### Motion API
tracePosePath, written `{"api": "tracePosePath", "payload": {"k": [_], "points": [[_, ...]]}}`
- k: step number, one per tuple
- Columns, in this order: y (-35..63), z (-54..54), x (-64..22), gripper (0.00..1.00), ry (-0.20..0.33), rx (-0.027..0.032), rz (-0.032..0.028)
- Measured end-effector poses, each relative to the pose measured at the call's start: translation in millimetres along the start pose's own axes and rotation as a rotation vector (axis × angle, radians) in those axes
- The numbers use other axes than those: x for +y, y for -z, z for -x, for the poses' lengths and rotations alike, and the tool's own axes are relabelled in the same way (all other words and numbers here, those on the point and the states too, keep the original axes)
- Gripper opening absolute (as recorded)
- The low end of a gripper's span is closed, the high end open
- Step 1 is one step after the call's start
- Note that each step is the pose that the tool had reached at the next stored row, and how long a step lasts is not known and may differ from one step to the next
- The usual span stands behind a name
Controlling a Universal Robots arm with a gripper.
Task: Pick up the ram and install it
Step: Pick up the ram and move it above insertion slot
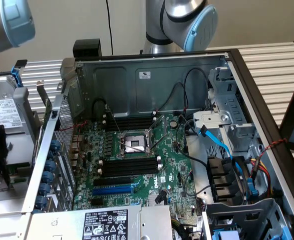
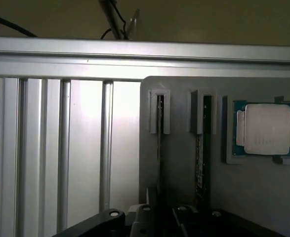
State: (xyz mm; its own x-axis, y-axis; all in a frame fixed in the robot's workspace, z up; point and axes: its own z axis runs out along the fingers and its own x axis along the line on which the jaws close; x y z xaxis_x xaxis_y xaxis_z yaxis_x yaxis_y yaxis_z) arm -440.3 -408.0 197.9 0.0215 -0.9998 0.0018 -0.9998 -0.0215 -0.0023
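The arm rises behind the computer case at 12 o'clock in the exterior view. Two blue-capped joints show: one beside that column, the other up at 10 o'clock, beyond the case's wall. In the wrist view the gripper points down at a grey tray that lies on a ribbed metal table. It straddles the ram, which stands on edge in one of two slotted holders. Whether the gripper is clamped on it or merely around it cannot be told. A second stick stands just beside it in the other holder, and one processor chip sits in the tray near them. On the motherboard, one socket lies between two banks of black memory slots, at its 12 and 6 o'clock. One blue expansion slot lies at 7 o'clock.
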Motion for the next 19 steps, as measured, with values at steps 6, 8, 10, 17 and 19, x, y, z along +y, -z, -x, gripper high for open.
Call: {"api": "tracePosePath", "payload": {"k": [6, 8, 10, 17, 19], "points": [[25.0, -0.5, -0.1, 0.14, 0.000, -0.0018, -0.0004], [33.9, -1.1, -0.1, 0.14, 0.000, -0.0016, -0.0002], [43.1, -1.7, -0.1, 0.14, 0.000, -0.0017, -0.0002], [74.8, -4.7, -0.1, 0.14, 0.000, -0.0017, -0.0003], [83.8, -5.9, -0.8, 0.14, 0.000, -0.0017, -0.0002]]}}
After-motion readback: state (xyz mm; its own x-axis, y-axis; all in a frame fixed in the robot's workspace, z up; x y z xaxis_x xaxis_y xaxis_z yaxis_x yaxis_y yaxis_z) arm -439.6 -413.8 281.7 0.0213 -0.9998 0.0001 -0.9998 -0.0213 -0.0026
